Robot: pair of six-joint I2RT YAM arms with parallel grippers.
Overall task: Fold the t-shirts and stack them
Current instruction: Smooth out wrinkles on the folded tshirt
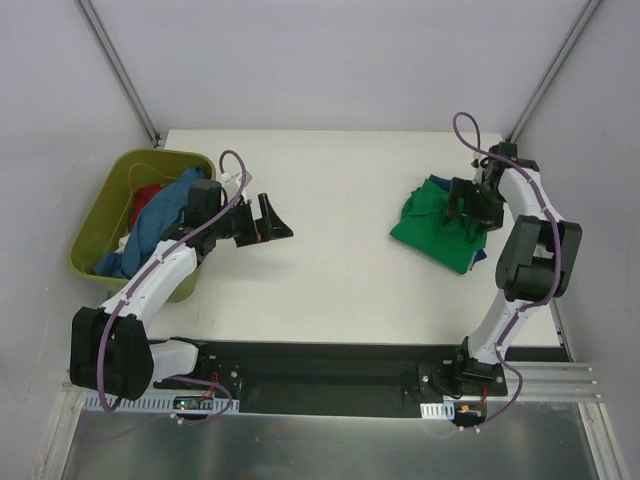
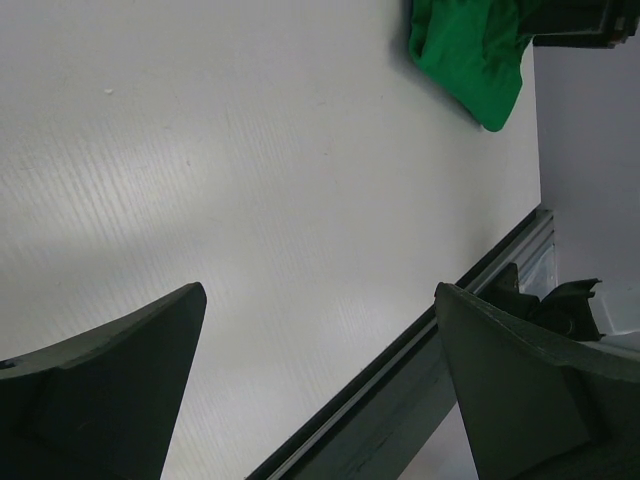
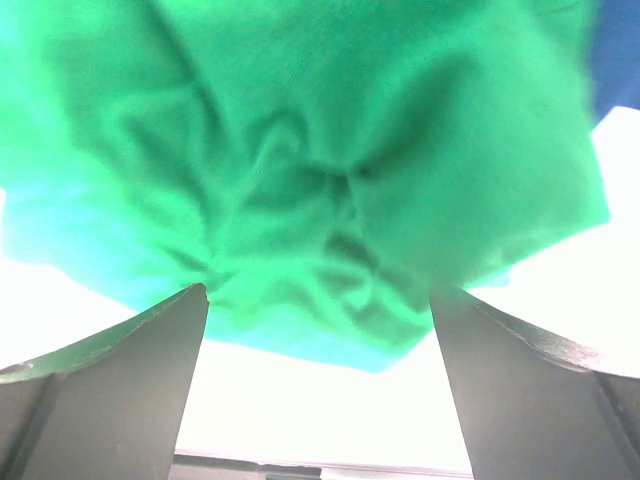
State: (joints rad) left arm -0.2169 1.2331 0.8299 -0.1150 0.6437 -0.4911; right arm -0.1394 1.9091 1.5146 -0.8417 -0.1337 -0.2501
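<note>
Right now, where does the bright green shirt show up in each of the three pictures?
Top external: the green shirt lies on the right half of the white table.
Left wrist: it sits in the top right corner, far across the table.
Right wrist: it fills the upper part of the picture, close up.
Shared landmark: the white table, which shows next to the shirt in all three views.

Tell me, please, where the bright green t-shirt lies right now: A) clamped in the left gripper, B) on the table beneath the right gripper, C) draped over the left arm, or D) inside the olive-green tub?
B: the green t-shirt lies on the table with the open right gripper over it; the left gripper is open over bare table.
</note>
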